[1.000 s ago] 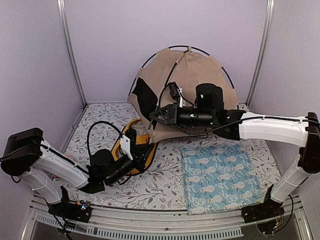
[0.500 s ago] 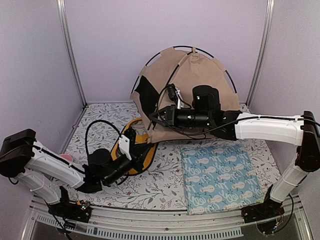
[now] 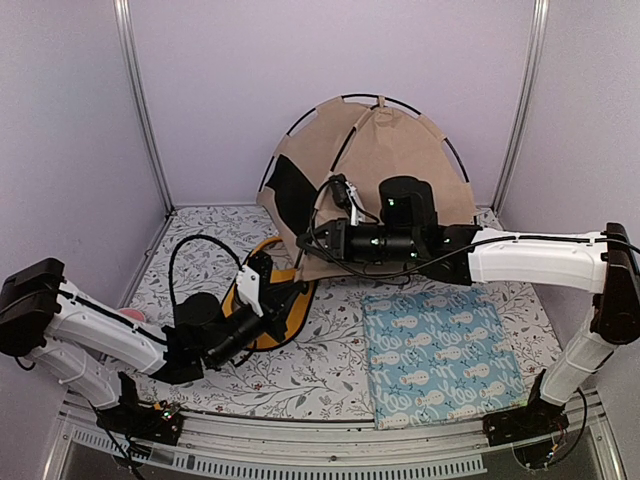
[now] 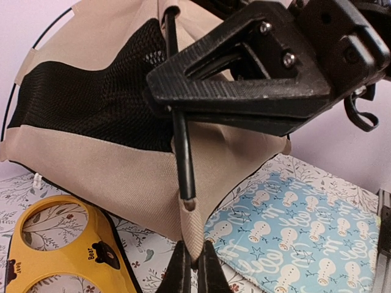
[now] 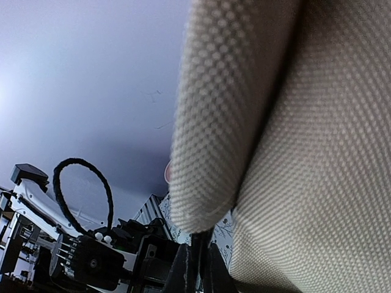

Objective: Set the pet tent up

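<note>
The tent (image 3: pixel 400 170) stands at the back middle of the bench (image 3: pixel 200 250), its beige dome close to the rear wall and thin black poles arching over the top; a black mesh panel (image 3: pixel 290 190) shows on its left face. The near-left corner of the tent points down toward the front, and both arms meet there.

The left hand (image 3: pixel 293 290) reaches in low from the left; in the left wrist view its fingertips (image 4: pixel 181 268) are pinched together on the tip of the fabric corner (image 4: pixel 190 235), just under the sleeve where a pole (image 4: pixel 183 159) ends. The right hand (image 3: pixel 305 243) comes across from the right, higher up the same edge; seen from the left wrist, the right hand (image 4: pixel 178 107) is clamped across that pole just above the sleeve, next to the mesh. In the right wrist view the beige weave fills most of the frame, and the fingertips of the right hand (image 5: pixel 197 268) sit close together at the bottom edge with something dark between them.

A yellow tray (image 3: pixel 288 318) lies flat on the bench beside the gripped corner, partly under the left arm; two round openings show in it (image 4: pixel 55 244). A light blue mat (image 3: pixel 445 350) lies flat at front right, near the tent's front edge; the right arm passes above its far side.
</note>
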{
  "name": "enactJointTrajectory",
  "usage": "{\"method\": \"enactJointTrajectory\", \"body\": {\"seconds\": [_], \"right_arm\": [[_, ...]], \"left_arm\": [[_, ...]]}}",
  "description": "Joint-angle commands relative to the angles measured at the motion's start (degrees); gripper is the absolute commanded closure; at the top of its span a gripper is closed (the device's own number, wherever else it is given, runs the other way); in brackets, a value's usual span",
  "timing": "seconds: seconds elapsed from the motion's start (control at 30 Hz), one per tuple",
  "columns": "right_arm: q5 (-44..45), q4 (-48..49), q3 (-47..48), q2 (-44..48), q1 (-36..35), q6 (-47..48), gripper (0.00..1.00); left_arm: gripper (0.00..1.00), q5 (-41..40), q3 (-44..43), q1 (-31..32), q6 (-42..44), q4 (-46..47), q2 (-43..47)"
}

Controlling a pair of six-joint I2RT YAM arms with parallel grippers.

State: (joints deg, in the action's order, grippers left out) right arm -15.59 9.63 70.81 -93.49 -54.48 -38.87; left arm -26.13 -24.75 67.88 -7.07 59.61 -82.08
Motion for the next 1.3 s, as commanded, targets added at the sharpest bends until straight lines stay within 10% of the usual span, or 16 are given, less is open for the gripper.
{"method": "enactJointTrajectory", "body": {"seconds": [0.0,1.27], "right_arm": [[4.97,-2.32,-1.02,-0.94,0.61,1.25,1.00],[11.13,-8.11,-0.65,-3.49,-4.47,4.24,1.00]], "left_arm": [[1.00,-0.03,-1.35,1.11,1.18,0.60,1.78],[1.00,-1.35,-2.54,-0.03,-1.23,-3.81,4.73]]}}
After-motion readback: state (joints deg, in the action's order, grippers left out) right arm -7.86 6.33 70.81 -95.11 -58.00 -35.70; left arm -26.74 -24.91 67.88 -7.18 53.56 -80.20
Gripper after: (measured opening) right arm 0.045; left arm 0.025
